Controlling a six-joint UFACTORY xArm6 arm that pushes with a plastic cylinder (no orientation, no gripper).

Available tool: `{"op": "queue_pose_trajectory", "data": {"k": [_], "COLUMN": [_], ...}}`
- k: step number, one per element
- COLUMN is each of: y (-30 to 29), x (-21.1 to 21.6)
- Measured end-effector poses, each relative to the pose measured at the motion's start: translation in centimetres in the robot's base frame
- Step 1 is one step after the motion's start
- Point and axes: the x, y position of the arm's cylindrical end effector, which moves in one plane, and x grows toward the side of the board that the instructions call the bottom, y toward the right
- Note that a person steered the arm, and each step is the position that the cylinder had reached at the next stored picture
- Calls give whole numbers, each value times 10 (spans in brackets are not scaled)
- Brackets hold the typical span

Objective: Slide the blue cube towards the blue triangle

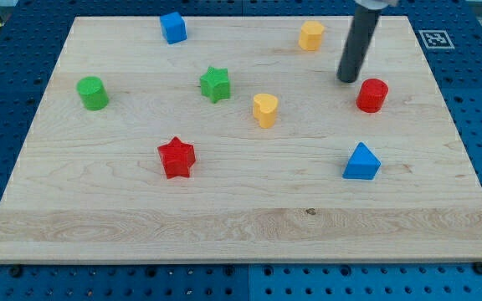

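In the camera view, our rod came down from the view's top right, and my tip (348,79) rested on the wooden board (241,226) just to the view's left of the red cylinder (372,95) — near it, though we could not tell whether the two touched. We carried no pincer at all, only this straight dark rod, so there was nothing to call open or closed.

The blue cube (173,28) sat near the board's top edge, left of centre, well apart from my tip. The blue triangle (361,162) lay on the view's right side, lower down, below the red cylinder and far across the board from the blue cube — the two task blocks stood well apart, on a long diagonal.

Between them we saw other blocks. A green star (215,84) lay below and to the right of the blue cube, and a yellow heart-shaped block (264,109) stood near the board's middle. A second yellow block (310,36) of hexagonal shape sat near the top edge, to the left of the rod. A green cylinder (93,93) stood near the left edge, and a red star (176,157) lay lower down, left of centre.

The board rested on a blue perforated table (23,284), with a small black-and-white marker (434,38) by the board's top right corner.
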Motion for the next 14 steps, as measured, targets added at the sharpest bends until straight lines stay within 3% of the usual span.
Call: {"op": "queue_pose_trajectory", "data": {"k": [5,7,9,11,12,14], "y": [-240,-294,-295,-305,-256,-228], "x": [-28,-94,-96,-130,-143,-103]}}
